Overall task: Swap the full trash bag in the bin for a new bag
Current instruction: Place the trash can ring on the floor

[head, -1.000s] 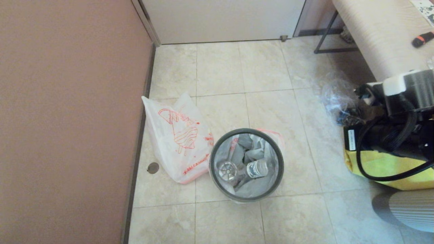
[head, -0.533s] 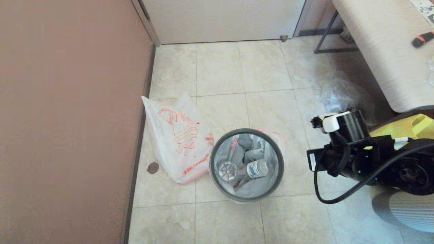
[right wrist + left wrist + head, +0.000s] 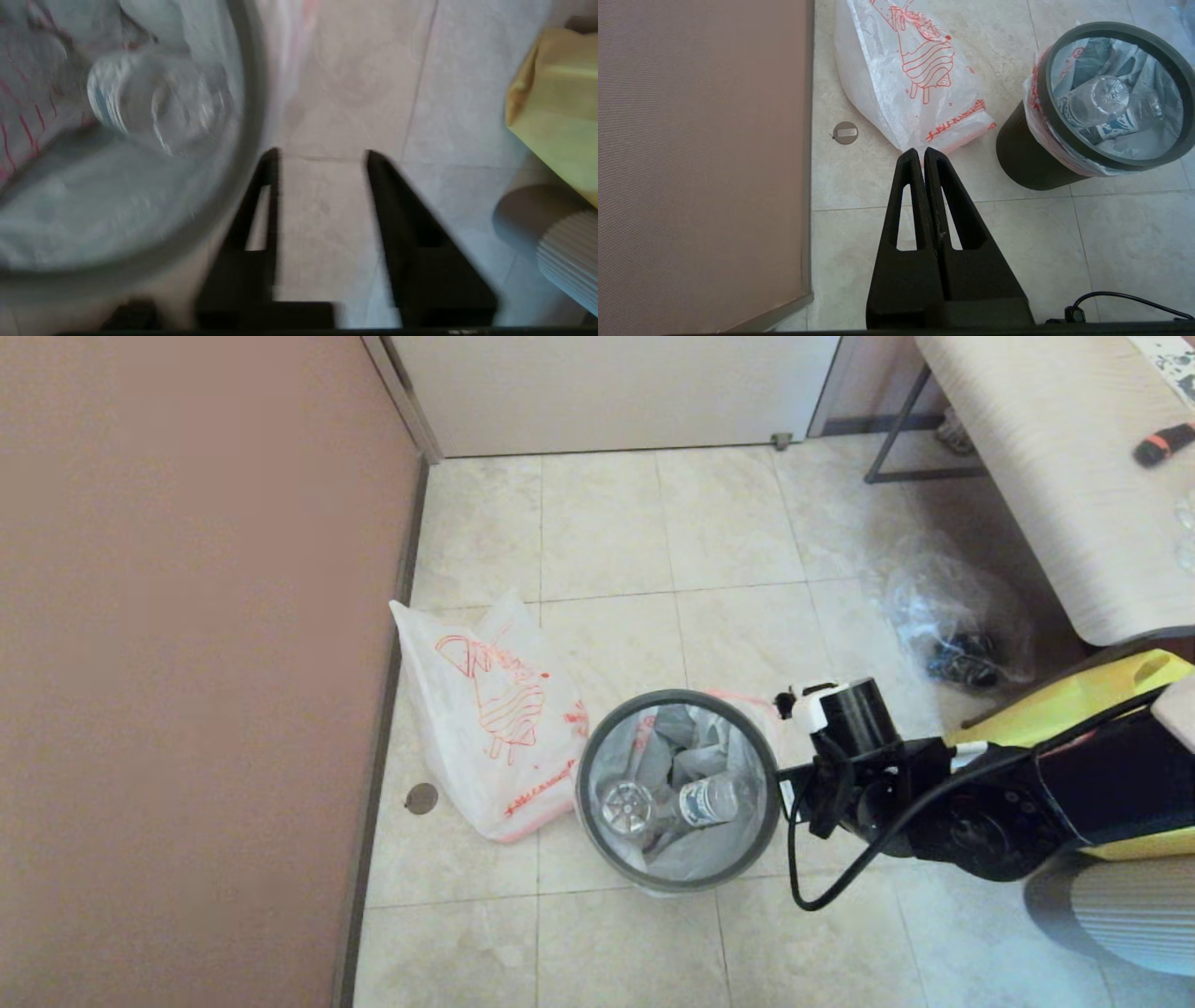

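Observation:
The black bin (image 3: 586,775) stands on the tiled floor with a grey hoop rim (image 3: 1111,30). The full trash bag (image 3: 750,706) lines it, white with pink-red edges folded over the rim (image 3: 1052,142), and holds clear bottles (image 3: 709,800). The new bag (image 3: 485,709), white with an orange-red drawing, lies on the floor to the bin's left (image 3: 915,84). My right arm (image 3: 934,803) reaches in beside the bin's right side. The right gripper (image 3: 322,156) is open over bare floor, just outside the rim (image 3: 247,116). My left gripper (image 3: 923,154) is shut and empty, above the floor near the new bag's lower corner.
A pinkish-brown wall (image 3: 187,663) runs along the left. A clear plastic bag (image 3: 952,616) lies at the right under a pale table (image 3: 1055,448). A yellow tote (image 3: 1074,709) and a grey ribbed cylinder (image 3: 1130,915) sit right of the bin. A round metal disc (image 3: 421,798) is set in the floor.
My right arm has swung from the far right, above the yellow tote, leftward and down to the bin's right side. The bin and both bags have not moved.

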You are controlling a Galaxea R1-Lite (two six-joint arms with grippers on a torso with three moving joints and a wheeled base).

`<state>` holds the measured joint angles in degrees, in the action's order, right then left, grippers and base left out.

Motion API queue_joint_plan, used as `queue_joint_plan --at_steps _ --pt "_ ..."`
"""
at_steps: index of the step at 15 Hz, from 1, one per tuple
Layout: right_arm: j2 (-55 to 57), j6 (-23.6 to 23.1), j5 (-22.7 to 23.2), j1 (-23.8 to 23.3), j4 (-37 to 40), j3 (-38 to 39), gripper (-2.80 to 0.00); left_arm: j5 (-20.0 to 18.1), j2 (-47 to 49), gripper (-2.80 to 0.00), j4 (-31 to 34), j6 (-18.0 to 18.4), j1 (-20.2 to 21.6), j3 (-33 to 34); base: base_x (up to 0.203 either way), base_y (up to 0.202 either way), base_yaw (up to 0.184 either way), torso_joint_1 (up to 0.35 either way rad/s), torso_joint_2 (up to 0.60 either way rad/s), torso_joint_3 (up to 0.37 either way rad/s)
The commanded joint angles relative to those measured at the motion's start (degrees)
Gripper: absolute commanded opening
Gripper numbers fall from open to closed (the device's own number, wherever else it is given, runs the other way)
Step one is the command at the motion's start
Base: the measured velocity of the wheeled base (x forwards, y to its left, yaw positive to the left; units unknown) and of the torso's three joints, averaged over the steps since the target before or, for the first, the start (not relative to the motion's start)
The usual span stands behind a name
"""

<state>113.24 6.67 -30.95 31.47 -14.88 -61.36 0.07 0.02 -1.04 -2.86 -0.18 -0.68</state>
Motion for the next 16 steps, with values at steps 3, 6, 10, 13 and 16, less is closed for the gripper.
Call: queue_joint_plan --at_steps 3,6,10,13,16 --pt "6.61 0.01 -1.32 0.17 -0.07 -7.5 0.0 0.01 -0.02 -2.8 -0.02 -0.04 0.01 -0.02 0.0 0.0 0.0 0.0 0.0 0.0" --pt "9.26 0.01 -1.85 0.17 -0.2 -9.63 0.0 0.01 -0.02 -2.8 -0.02 -0.04 0.01 -0.02 0.0 0.0 0.0 0.0 0.0 0.0" --pt "11.12 -0.25 -2.28 -0.01 -0.23 -11.5 -2.8 0.01 -0.02 -2.8 -0.02 -0.04 0.01 -0.02 0.0 0.0 0.0 0.0 0.0 0.0" --pt "12.0 -1.28 -2.36 -0.38 -2.15 -12.11 -2.8 0.01 -0.02 -2.8 -0.02 -0.04 0.01 -0.01 0.0 0.0 0.0 0.0 0.0 0.0" --pt "12.49 -0.96 -2.54 -0.45 -2.17 -11.86 -2.8 0.01 -0.02 -2.8 -0.02 -0.07 0.01 0.02 0.0 0.0 0.0 0.0 0.0 0.0"
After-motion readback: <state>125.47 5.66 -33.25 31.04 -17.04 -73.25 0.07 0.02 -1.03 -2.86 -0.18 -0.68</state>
